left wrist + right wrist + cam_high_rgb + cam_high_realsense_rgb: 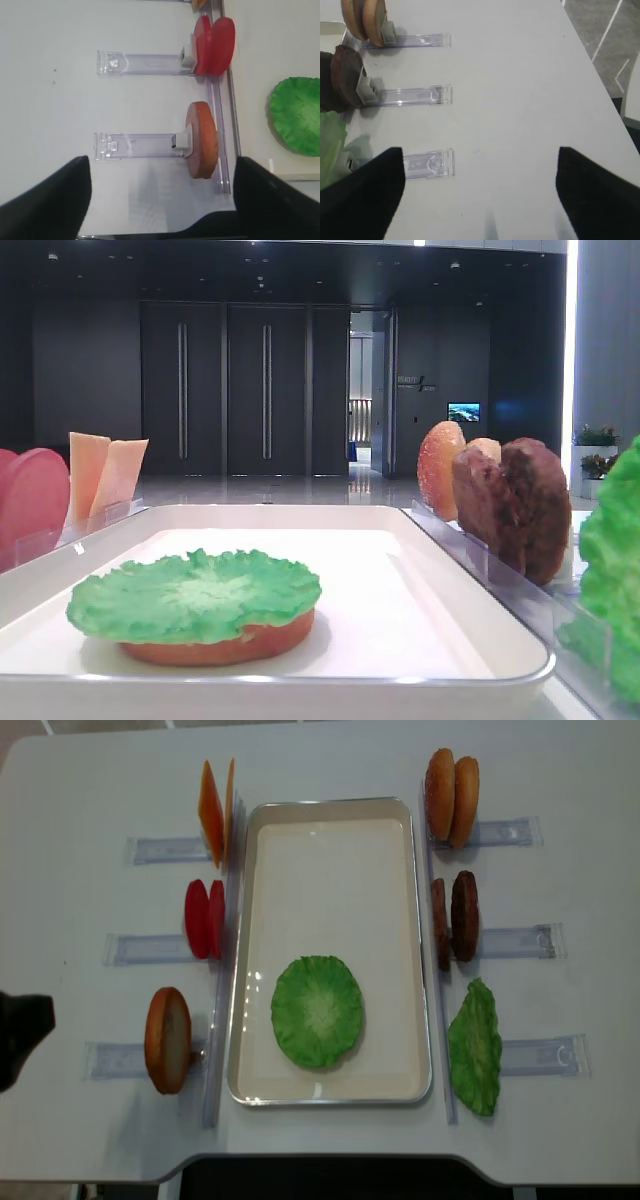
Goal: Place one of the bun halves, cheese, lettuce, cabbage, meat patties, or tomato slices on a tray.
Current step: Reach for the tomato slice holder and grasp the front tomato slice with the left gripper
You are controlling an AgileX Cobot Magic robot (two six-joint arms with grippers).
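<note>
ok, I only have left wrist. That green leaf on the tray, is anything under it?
Observer: Yes. The low front view shows the lettuce lying on a flat bun half in the tray.
Operator: Where are the patties?
Observer: Two meat patties stand upright in a holder right of the tray, between two more bun halves and a second lettuce leaf.
Operator: Right pincer?
Observer: The right pincer is open, over bare table beyond the holders, holding nothing.
</note>
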